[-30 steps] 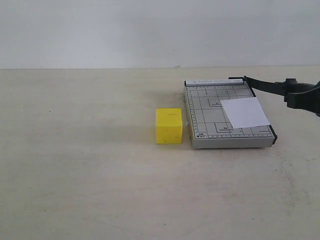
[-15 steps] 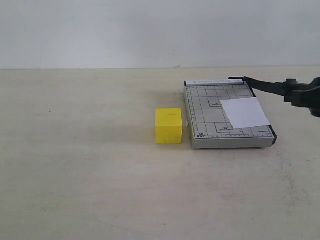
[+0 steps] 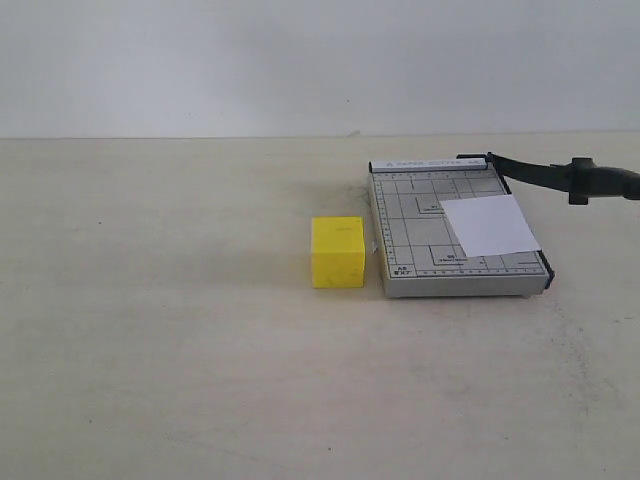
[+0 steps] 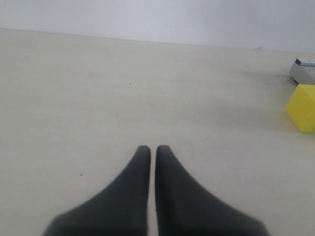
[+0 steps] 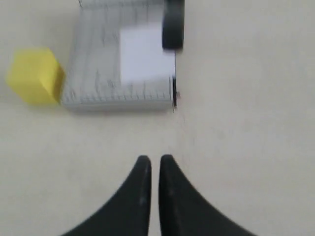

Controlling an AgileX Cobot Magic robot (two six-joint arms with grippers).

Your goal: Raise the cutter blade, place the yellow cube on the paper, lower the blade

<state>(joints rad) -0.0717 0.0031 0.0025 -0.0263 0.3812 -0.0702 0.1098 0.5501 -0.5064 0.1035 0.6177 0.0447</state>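
Observation:
The cutter blade stands raised at a slant above the right edge of the grey trimmer board, with nothing holding its handle. The white paper lies flat on the board's right half. Left of the board, the yellow cube sits on the table. Neither gripper shows in the exterior view. In the right wrist view my right gripper is shut and empty, back from the board, paper, blade handle and cube. My left gripper is shut and empty, far from the cube.
The beige table stretches wide to the left and front of the cube. A pale wall runs behind it. In the left wrist view a corner of the board shows beyond the cube.
My right gripper let go of the blade handle and drew away to the right, out of the exterior view. The blade stays raised. Cube and paper have not moved.

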